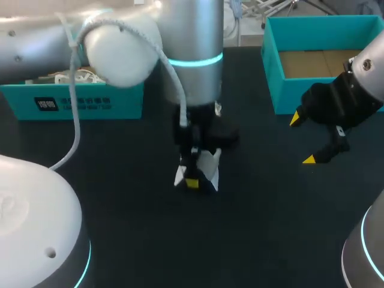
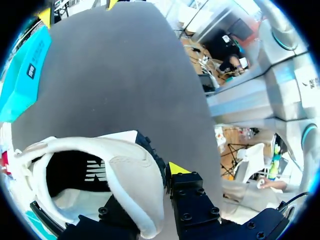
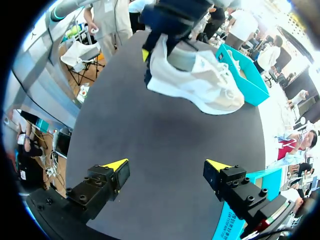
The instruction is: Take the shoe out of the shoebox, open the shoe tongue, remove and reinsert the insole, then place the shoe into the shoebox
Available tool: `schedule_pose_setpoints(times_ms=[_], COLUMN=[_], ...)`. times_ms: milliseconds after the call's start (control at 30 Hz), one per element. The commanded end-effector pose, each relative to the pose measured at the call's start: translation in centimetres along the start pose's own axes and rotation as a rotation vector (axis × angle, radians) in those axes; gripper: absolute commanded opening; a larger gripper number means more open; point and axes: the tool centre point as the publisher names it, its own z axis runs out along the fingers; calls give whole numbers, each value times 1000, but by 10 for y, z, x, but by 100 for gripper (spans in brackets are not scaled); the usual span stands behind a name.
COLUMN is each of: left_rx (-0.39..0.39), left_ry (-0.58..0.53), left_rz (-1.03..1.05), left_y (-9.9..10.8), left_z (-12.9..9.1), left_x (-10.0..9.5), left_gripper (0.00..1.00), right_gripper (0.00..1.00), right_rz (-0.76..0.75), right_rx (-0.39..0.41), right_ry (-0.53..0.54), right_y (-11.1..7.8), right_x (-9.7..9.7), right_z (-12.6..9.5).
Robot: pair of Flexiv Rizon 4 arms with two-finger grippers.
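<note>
Where the left arm comes down over the middle of the dark table (image 1: 120, 240), the shoe (image 1: 211, 163) hangs from its gripper, a low sneaker in white with cream side panels, a pale sole and black trim near the heel. From the left wrist view its padded white collar curves around a black interior with white print on the insole (image 2: 82, 172). The left gripper (image 2: 150, 195) is clamped on the shoe's heel wall, one finger inside the opening and the other, yellow-tipped, pressed against the outside. In the right wrist view the shoe (image 3: 200, 80) appears raised off the tabletop, toe pointing away from the gripper holding it. The right gripper (image 1: 303, 140) hovers just in front of the open teal shoebox (image 1: 273, 72), fingers spread wide, holding and touching nothing.
</note>
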Motion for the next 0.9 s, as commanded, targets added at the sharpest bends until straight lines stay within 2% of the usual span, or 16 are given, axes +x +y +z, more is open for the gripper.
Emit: schedule_pose_setpoints(times_ms=[33,167,800,900], left_rx=[34,42,42,62], left_ry=[-6,-14,-14,-6], left_rz=[4,22,22,48], left_y=[16,18,18,37], left_z=[-56,-71,-71,-82], left_x=[6,10,10,5], left_gripper=[0,0,0,0], right_gripper=[100,100,100,100], right_rz=[1,1,1,1], right_rx=[2,2,2,2], right_ry=[0,0,0,0], right_y=[1,1,1,1], right_x=[0,0,0,0], right_z=[1,1,1,1])
